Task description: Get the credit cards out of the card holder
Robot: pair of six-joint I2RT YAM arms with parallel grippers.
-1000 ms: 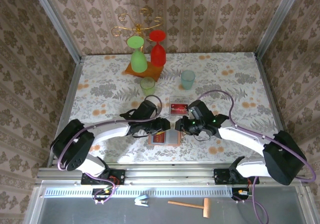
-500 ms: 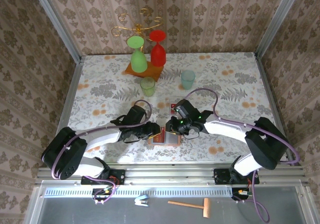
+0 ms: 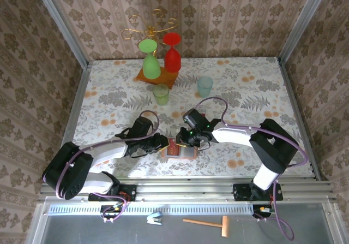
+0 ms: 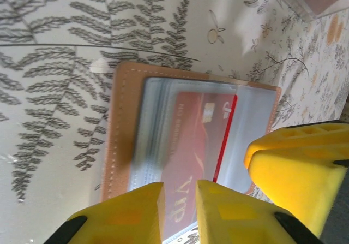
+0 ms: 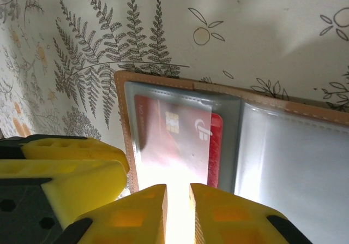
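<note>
The cards (image 4: 196, 140) are still sleeved in the open holder (image 4: 121, 118), just ahead of both grippers, so pulling remains. The left gripper (image 4: 179, 214) and right gripper (image 5: 178, 214) are nearly closed at its edge. I can't tell if they pinch anything.

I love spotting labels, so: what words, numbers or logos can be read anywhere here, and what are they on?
"VIP": gold letters on the red credit card inside the card holder, left wrist view.
Small print along that card's edge: too blurred to read.
Pale round logo beside the chip, right wrist view: a sign without legible letters.
Nothing else is readable.
</note>
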